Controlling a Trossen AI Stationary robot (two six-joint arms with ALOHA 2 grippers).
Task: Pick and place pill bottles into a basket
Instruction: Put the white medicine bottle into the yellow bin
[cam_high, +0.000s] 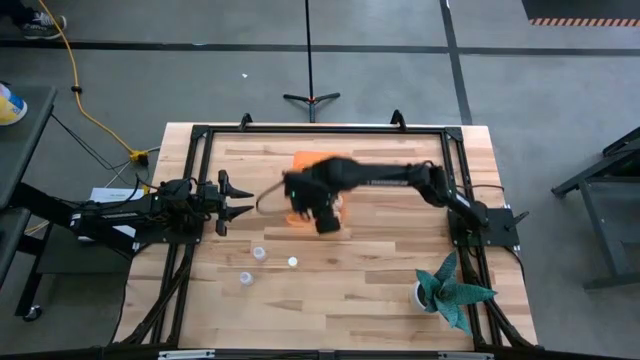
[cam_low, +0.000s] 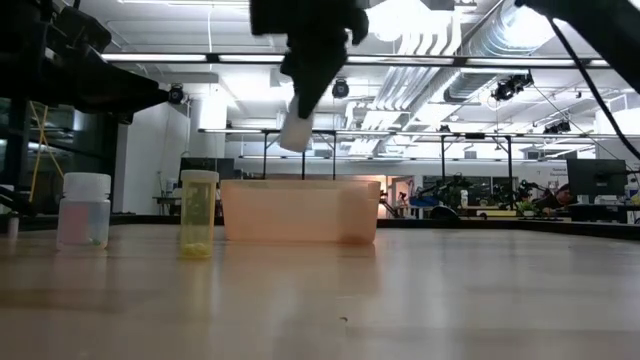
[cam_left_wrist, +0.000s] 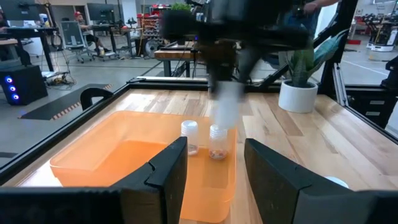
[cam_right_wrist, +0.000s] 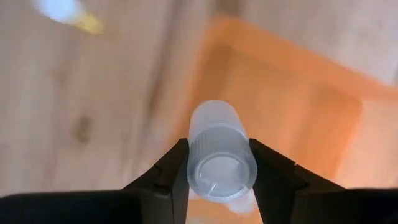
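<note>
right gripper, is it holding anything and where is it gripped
Yes: the right gripper holds a pill bottle, clamped across the sides of its cap, above the basket. The left gripper holds nothing.

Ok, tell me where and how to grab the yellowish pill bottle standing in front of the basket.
Grip the yellowish pill bottle across its straight body just under the cap, coming straight down from above. It stands upright and apart from the white-capped bottle and the basket, so open fingers should fit either side.

Wooden table (cam_high: 380, 290) (basket (cam_high: 303, 160), bottles (cam_high: 259, 254))
</note>
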